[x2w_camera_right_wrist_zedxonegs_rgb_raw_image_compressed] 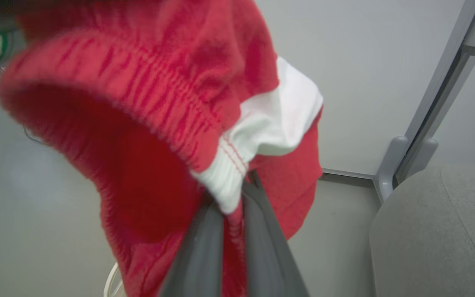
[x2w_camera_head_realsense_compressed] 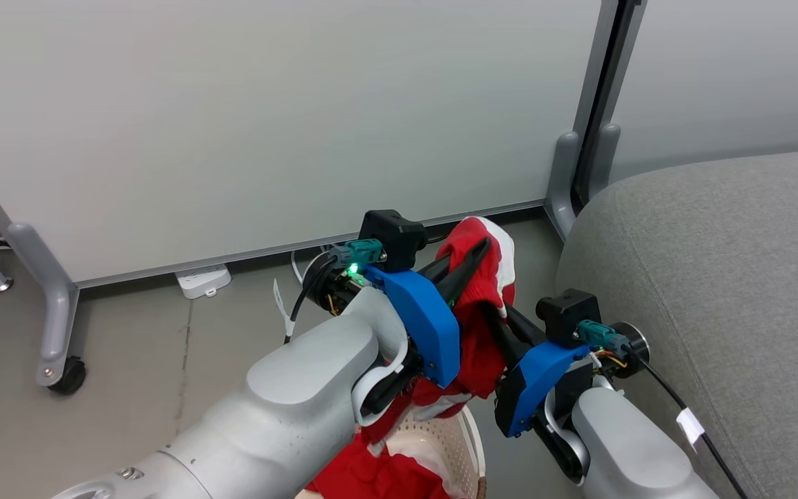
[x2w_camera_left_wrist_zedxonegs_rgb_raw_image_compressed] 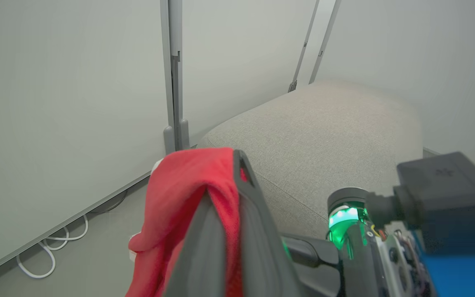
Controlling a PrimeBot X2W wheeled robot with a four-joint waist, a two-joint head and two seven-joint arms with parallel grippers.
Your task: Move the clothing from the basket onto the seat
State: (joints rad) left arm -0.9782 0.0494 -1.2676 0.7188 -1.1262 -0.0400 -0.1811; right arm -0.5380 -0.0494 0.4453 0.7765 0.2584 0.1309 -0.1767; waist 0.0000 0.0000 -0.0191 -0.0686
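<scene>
Two claws share one load at the centre of the frame: the left claw [x2w_camera_head_realsense_compressed: 479, 253] and right claw [x2w_camera_head_realsense_compressed: 494, 317] are each clamped tight on what look like red shorts [x2w_camera_head_realsense_compressed: 489, 284], soft and drooping, with a ribbed elastic waistband and a white panel. They hang above the basket [x2w_camera_head_realsense_compressed: 474, 433] at bottom centre, where more red clothing [x2w_camera_head_realsense_compressed: 371, 478] lies. Best handled, the arms would rise together until the hem clears the rim, then swing to the grey sofa [x2w_camera_head_realsense_compressed: 717, 277] at right before releasing.

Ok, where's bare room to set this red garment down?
The seat top on the robot's right is bare to its rounded edge. Floor along the partition is mostly open. Crowded above the basket, where the left claw and right claw grip the clothing.
</scene>
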